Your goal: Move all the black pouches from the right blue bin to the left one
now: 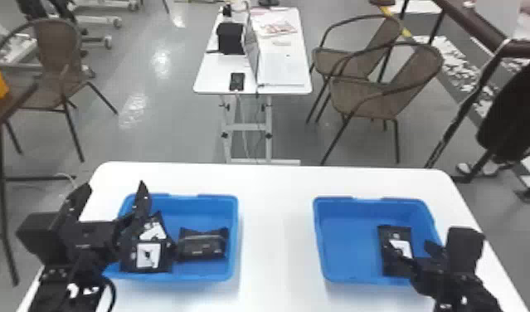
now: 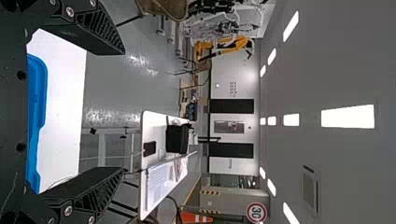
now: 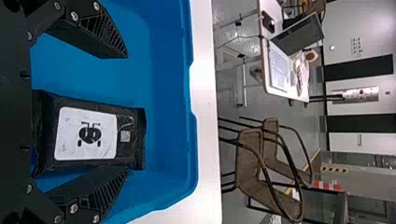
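Left gripper: the black, flat-fingered left gripper (image 1: 115,185) hangs at your left bin's 10 o'clock, jaws spread, its arm hiding the bin's 9 o'clock wall.
Left bin: in this blue plastic bin (image 1: 201,212), you have white-labelled black pouches (image 1: 165,257) overlapping toward 8 and 9 o'clock, count unclear; a glossy dark pouch (image 1: 203,245) at 4.
Right bin: in this blue plastic bin (image 1: 343,249), a flat, white-labelled black pouch (image 1: 394,234) lies at 4 o'clock, partly hidden by the gripper.
Right gripper: your black right gripper (image 1: 408,246) is there, jaws spread; contact unclear.

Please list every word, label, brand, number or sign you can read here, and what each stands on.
"30": round red-rimmed sign in the background.
White label on the pouch in the right bin: print too blurred.
Labels in the left bin: too small.
Wall markings: too small.
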Robot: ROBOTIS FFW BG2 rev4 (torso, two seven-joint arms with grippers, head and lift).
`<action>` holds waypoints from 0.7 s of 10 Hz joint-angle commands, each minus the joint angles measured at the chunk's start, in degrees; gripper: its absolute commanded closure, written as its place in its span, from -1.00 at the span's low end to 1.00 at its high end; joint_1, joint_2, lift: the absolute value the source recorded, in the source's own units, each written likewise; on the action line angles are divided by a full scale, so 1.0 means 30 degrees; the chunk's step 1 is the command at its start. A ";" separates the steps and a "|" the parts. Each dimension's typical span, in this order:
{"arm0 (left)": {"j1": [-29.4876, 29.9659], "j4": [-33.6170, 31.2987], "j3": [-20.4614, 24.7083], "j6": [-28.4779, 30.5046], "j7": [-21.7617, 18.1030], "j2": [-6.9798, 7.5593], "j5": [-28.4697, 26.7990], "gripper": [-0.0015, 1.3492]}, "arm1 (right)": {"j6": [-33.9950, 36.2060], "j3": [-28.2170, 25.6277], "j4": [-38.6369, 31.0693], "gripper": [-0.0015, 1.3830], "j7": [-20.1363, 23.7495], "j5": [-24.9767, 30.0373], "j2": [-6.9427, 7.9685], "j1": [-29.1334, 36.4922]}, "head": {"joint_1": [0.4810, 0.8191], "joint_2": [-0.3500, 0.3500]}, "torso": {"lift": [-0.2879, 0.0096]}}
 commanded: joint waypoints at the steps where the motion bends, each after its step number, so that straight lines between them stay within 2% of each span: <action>1: 0.0029 0.0000 -0.0008 0.0011 -0.0005 -0.0050 0.0102 -0.78 | -0.0298 -0.0089 0.1840 -0.75 -0.0062 0.0195 -0.0117 -0.0975 | 0.27 -0.11 | 1.00; 3: 0.0029 0.0000 -0.0095 0.0011 -0.0005 -0.0050 0.0190 -0.78 | -0.0416 -0.0089 0.3422 -0.75 -0.0179 0.0458 -0.0410 -0.1795 | 0.27 -0.13 | 1.00; 7: 0.0117 0.0000 -0.0095 -0.0048 -0.0005 -0.0050 0.0190 -0.78 | 0.0786 -0.0089 0.4623 -0.75 -0.1146 0.0956 -0.0468 -0.2088 | 0.27 -0.19 | 1.00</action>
